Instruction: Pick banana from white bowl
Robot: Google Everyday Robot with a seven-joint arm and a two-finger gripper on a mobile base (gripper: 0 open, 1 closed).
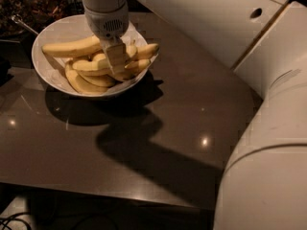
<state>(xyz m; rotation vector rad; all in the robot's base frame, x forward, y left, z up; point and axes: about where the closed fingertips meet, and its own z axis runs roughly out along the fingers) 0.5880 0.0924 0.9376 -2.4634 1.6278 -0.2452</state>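
Reaching straight down into the white bowl (45, 68) on the worktop (158, 143), the claw (115, 56) is pressing among the other bananas (96, 80) at the end of the banana (69, 47) lying there, apparently seeking purchase, though whether it is clenched I cannot tell.

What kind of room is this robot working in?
Probably a kitchen or snack counter: a glossy dark countertop, a white bowl of bananas, with the gripper down among them.
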